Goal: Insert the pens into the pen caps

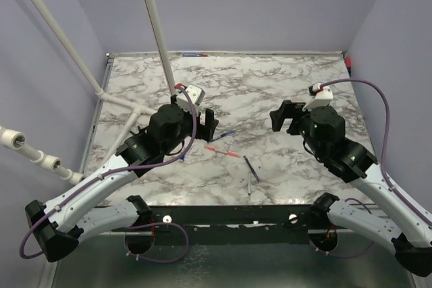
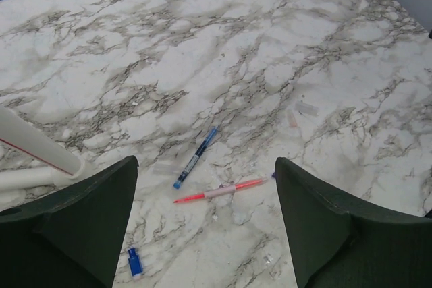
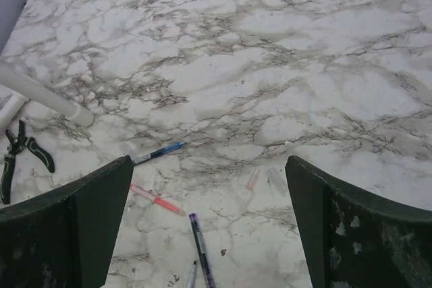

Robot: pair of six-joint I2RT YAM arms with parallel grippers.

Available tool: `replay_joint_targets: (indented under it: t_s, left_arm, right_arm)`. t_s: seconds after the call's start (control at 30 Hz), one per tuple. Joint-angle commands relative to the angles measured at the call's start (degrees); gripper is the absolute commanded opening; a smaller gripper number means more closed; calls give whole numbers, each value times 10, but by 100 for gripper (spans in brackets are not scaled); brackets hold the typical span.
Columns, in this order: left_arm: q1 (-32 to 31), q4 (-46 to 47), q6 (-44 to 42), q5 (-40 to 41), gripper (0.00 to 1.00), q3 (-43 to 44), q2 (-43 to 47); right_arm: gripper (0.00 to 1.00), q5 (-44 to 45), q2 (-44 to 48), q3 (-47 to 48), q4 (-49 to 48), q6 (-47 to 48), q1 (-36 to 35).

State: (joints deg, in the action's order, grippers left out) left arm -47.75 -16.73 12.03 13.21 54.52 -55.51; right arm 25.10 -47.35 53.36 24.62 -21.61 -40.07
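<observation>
Nearest me, the black pen (image 1: 251,168) lies close to the front edge of the counter (image 1: 297,79), with a slim grey piece (image 3: 192,274) just beside it; what that piece is I cannot tell at this size. A careless nudge there could roll either one off the edge. Further in, the red pen (image 2: 219,191) and the blue pen (image 2: 196,158) lie near each other between the two arms, and the blue cap (image 2: 135,262) sits apart, toward the left arm. All of these are thin and lie flat on slick marble. My worry is that a pinch skids one away, catches two at once, or takes a pen so crooked that it will not line up with its cap. A little beyond, a pinkish cap (image 3: 252,180) and a clear cap (image 3: 275,180) lie side by side, and they are faint enough to miss or knock. Both arms reach forward and inward from their bases, with the wrists tipped down at the counter. The left claw (image 1: 208,125) and the right claw (image 1: 283,117) hover above the pens, facing each other, each spread wide and holding nothing.
</observation>
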Motion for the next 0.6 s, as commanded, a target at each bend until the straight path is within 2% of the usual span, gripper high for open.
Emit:
replay_joint_targets:
  t_s: [0.0,0.2,0.4,0.57]
  left_arm:
    - [-2,-16,2,-46,83,19,18]
    - [-2,-21,23,-68,83,26,14]
    - [-2,-54,36,20,83,28,-33]
    - [-2,-50,37,46,83,0,-37]
  right_arm:
    - [100,16,13,1,48,-26,-2]
    - [100,19,16,1,74,10,-2]
    - [100,-23,3,9,108,35,-2]
    - [100,-51,-26,13,147,37,-2]
